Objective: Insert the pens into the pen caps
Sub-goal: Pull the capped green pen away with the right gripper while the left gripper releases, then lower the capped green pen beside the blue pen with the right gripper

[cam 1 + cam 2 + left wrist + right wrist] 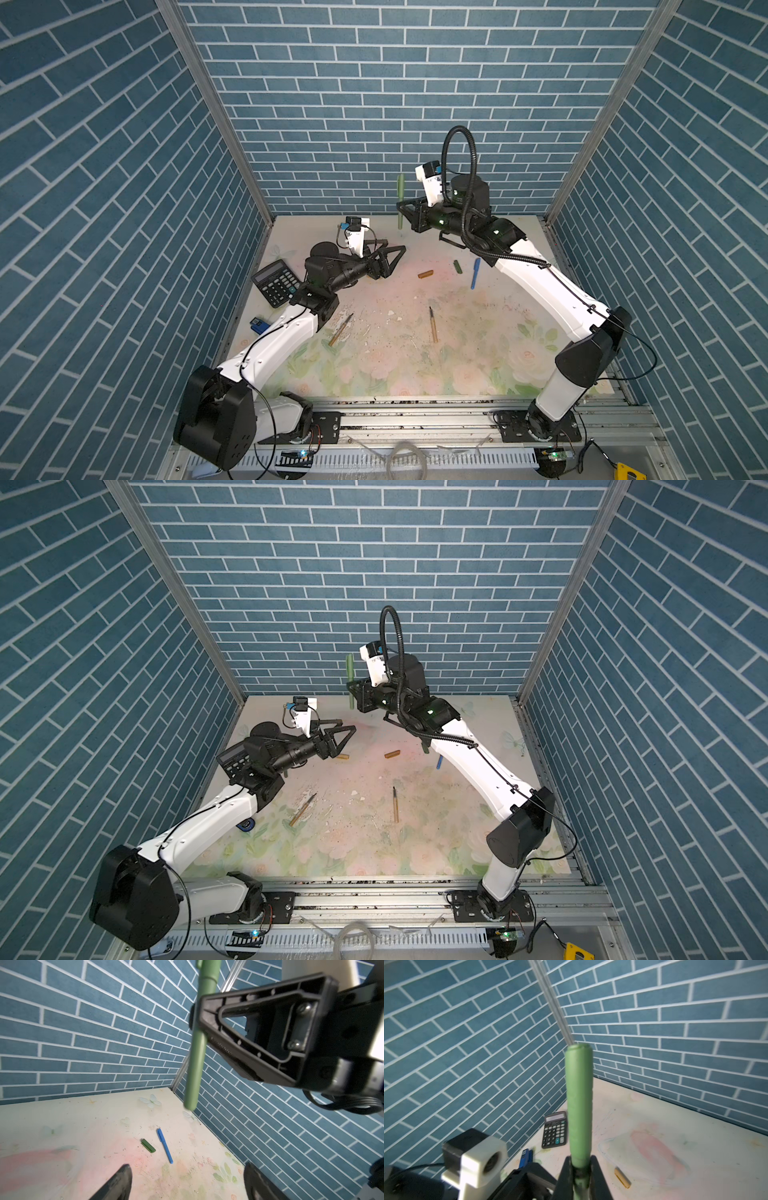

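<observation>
While the right fingers (599,1180) are pressed onto the lower shaft of the green pen (400,199), they hold it high above the far edge of the desk (374,374), well beyond the calculator (276,282). The pen's long axis is upright, its cap (208,968) at the top end with a seam showing below it, so this pen looks seated. The left fingers (119,1182) are spread wide and hold nothing; they hang lower than the pen, between it and the calculator, clear of the shaft.

What comes next probably turns on which loose pen is nearer which arm. Two tan pens lie flat on the desk. One (340,329) is slanted just in front of the calculator by the left arm, and the other (432,324) lies farther from it, near mid-desk. An orange-brown cap (425,274), a dark green cap (457,266) and a blue pen (475,273) lie farther again from the calculator, under the right arm.

The desk has a pale floral print, scuffed and speckled. Blue brick-patterned walls (374,83) close it in on three sides.
</observation>
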`<move>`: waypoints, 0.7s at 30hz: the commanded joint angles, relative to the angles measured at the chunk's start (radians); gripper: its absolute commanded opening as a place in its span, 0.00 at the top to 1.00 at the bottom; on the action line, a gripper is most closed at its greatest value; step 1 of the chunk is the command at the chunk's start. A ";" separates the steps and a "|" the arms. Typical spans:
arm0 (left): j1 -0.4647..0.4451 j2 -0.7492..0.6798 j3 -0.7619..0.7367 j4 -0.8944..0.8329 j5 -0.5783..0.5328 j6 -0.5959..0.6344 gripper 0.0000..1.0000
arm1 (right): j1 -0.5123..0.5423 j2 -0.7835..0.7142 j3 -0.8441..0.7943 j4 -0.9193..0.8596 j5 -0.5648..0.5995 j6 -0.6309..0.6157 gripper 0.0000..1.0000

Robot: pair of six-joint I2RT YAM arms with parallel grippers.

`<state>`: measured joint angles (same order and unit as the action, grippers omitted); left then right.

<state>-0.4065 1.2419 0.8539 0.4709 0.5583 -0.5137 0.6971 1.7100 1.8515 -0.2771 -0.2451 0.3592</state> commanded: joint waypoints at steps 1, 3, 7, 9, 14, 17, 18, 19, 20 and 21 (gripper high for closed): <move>-0.002 -0.039 0.003 -0.052 -0.142 0.022 0.14 | -0.078 -0.057 -0.069 -0.075 0.082 0.018 0.94; -0.002 -0.051 0.006 -0.101 -0.222 0.026 0.14 | -0.133 -0.101 -0.159 -0.096 0.105 0.044 0.94; -0.002 -0.064 0.022 -0.194 -0.350 0.033 0.15 | -0.257 -0.166 -0.335 -0.176 0.129 0.092 0.94; 0.000 -0.066 0.027 -0.229 -0.399 0.036 0.14 | -0.331 -0.181 -0.418 -0.217 0.131 0.124 0.94; 0.001 -0.050 0.039 -0.268 -0.436 0.034 0.15 | -0.503 -0.142 -0.546 -0.281 0.095 0.163 0.94; 0.001 -0.042 0.048 -0.282 -0.431 0.033 0.15 | -0.574 -0.059 -0.557 -0.291 0.037 0.168 0.94; 0.001 -0.042 0.048 -0.282 -0.429 0.034 0.15 | -0.586 -0.028 -0.550 -0.297 0.030 0.165 0.94; 0.001 -0.042 0.048 -0.283 -0.429 0.035 0.14 | -0.596 0.019 -0.527 -0.309 0.025 0.153 0.94; 0.001 -0.040 0.049 -0.284 -0.430 0.036 0.14 | -0.600 0.056 -0.504 -0.325 0.018 0.147 0.94; 0.001 -0.040 0.049 -0.284 -0.429 0.036 0.15 | -0.605 0.092 -0.476 -0.336 0.005 0.141 0.94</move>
<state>-0.4057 1.1954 0.8715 0.2050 0.1452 -0.4931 0.0933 1.7237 1.3228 -0.5579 -0.1841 0.4934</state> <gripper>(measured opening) 0.855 0.136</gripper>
